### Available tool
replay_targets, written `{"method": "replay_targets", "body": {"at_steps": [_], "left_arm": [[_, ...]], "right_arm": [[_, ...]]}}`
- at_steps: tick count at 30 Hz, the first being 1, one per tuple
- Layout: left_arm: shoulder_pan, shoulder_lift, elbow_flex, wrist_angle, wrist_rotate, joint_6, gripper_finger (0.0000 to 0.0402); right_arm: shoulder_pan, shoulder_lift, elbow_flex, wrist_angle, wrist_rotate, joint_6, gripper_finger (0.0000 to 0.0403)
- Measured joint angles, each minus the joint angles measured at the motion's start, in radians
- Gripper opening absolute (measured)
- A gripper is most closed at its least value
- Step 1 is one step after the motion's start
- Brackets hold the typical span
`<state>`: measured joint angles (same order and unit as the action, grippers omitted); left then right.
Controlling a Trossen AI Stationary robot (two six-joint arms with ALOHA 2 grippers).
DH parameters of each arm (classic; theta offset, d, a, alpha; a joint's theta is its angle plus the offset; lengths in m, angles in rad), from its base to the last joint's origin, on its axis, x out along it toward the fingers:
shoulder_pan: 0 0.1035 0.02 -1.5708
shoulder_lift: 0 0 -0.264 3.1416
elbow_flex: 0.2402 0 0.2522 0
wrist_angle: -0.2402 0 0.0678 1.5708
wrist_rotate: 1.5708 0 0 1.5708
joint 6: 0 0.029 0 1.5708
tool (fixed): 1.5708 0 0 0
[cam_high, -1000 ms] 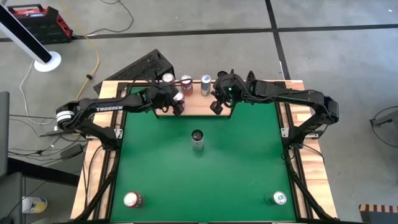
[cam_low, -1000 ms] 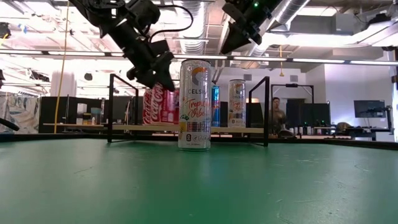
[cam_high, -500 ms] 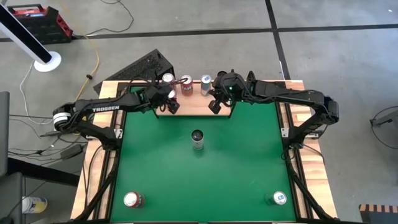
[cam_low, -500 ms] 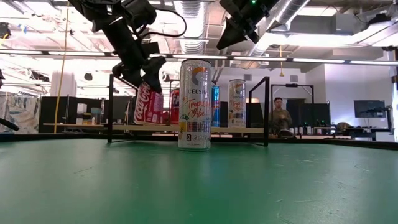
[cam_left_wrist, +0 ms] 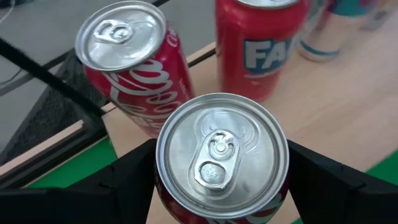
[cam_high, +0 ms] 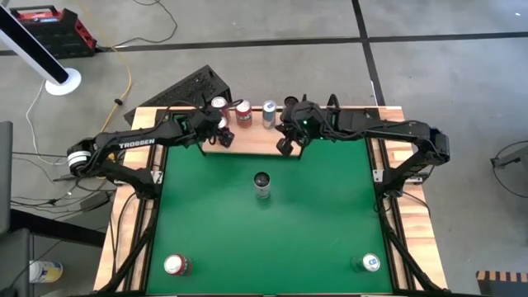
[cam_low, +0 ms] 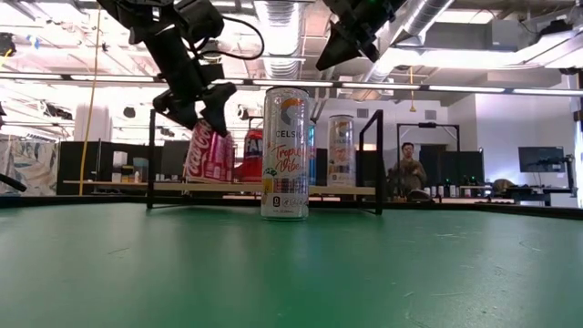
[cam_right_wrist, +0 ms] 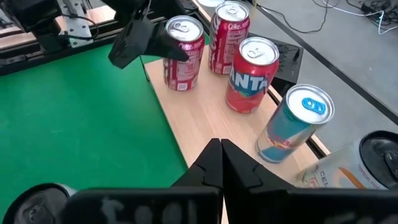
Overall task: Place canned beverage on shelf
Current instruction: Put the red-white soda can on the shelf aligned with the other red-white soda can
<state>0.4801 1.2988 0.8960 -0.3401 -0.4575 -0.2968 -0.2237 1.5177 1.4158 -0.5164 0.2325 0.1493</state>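
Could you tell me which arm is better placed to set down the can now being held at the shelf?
Left. Its pincer is shut on a red can, tilted over the shelf beside another Coke can. The right pincer is shut and empty, so it would probably just wait.

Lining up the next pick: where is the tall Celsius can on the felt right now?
The Celsius can stands upright alone at mid-table on the green felt, just in front of the shelf, roughly midway between the two arms.

Lower body of the red can [cam_left_wrist: 222, 163] hidden between the left pincer [cam_left_wrist: 222, 186] fingers.
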Motion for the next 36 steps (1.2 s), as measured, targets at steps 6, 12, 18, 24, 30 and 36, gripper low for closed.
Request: {"method": "replay_targets", "body": {"at_steps": [6,12,18,24,30,36], "left_arm": [[0.000,0.006,0.000,0.017,0.054,-0.003,0.0294],[-0.002,0.008,0.000,0.017,0.061,-0.006,0.0371],[-0.002,0.008,0.007,0.014,0.084,-0.010,0.0380],[-0.017,0.003,0.066,0.012,0.098,0.012,0.0376],[-0.020,0.003,0.163,-0.068,0.050,0.052,0.0376],[-0.054,0.002,0.224,-0.059,0.041,0.049,0.0377]], "right_arm": [[0.001,0.000,0.000,-0.002,0.001,0.000,0.0039],[-0.001,0.000,0.000,0.000,0.001,0.000,0.0023],[0.003,0.000,0.000,0.000,0.001,0.006,0.0025],[0.003,0.000,0.000,0.000,0.001,0.009,0.0036],[0.003,0.000,0.000,-0.002,0.000,0.010,0.0019],[0.004,0.000,0.000,-0.002,0.000,0.010,0.0035]]}}
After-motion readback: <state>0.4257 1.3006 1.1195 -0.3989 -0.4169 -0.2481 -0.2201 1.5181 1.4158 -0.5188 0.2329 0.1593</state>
